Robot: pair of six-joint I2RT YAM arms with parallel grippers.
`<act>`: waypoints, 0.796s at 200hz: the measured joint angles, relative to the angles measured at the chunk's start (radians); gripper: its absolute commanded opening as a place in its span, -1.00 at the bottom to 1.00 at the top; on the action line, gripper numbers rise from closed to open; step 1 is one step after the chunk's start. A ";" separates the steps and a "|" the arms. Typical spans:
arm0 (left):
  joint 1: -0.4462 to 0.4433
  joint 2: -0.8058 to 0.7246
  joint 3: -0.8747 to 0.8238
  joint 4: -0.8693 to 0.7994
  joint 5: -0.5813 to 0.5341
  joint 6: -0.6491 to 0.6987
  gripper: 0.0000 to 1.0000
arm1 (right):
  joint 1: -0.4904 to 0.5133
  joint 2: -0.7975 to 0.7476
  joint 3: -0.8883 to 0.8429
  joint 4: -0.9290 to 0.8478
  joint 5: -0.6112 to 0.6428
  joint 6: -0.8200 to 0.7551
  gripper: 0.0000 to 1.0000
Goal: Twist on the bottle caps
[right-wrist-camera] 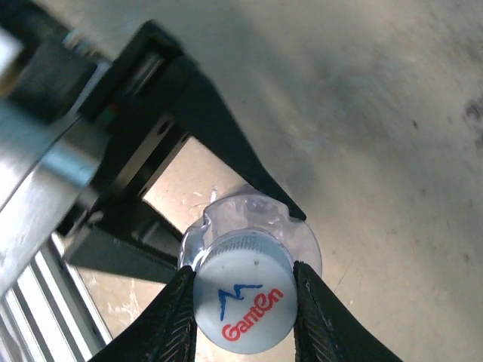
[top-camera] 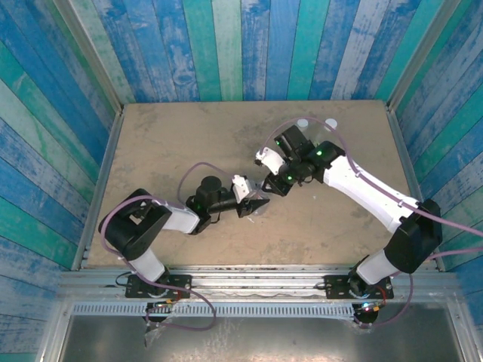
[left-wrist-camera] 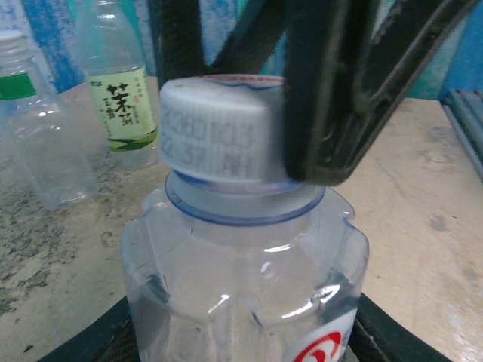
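Tan table (top-camera: 189, 136): left claw (top-camera: 259, 202) clamped on the upright bottle (left-wrist-camera: 241, 279). Right claw (right-wrist-camera: 243, 292) pinches the cap (left-wrist-camera: 219, 136) from above at a slant, so the twist axis looks tilted from the bottle's.

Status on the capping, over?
Left hand clamped on clear bottle. Right hand pinching white cap seated on its neck. Green-label bottle and second bottle stand apart, not blocking.
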 measured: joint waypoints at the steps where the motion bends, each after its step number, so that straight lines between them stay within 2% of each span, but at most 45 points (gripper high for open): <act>1: -0.001 0.002 0.000 0.002 -0.005 -0.002 0.03 | 0.002 0.000 0.000 0.001 0.005 0.010 -0.53; 27: -0.008 0.013 0.004 0.022 -0.051 -0.023 0.04 | 0.072 -0.004 0.000 0.022 0.174 0.267 -0.45; 45: -0.012 0.013 0.004 0.023 -0.058 -0.025 0.05 | 0.103 -0.009 -0.002 0.022 0.245 0.372 -0.31; 74: -0.011 0.013 0.004 0.026 -0.071 -0.023 0.06 | 0.112 -0.045 -0.022 0.027 0.284 0.427 0.21; 88: -0.006 0.013 0.003 0.021 -0.071 -0.017 0.06 | 0.109 -0.077 -0.036 0.036 0.270 0.390 0.35; 113: -0.005 0.010 0.002 0.013 -0.036 0.021 0.09 | 0.099 -0.152 -0.077 0.059 0.203 0.245 0.38; 131: -0.003 -0.002 0.008 -0.025 0.041 0.074 0.07 | 0.088 -0.212 -0.121 0.072 0.142 0.087 0.34; 159: -0.003 -0.043 0.039 -0.177 0.188 0.176 0.04 | 0.077 -0.291 -0.187 0.057 0.012 -0.204 0.24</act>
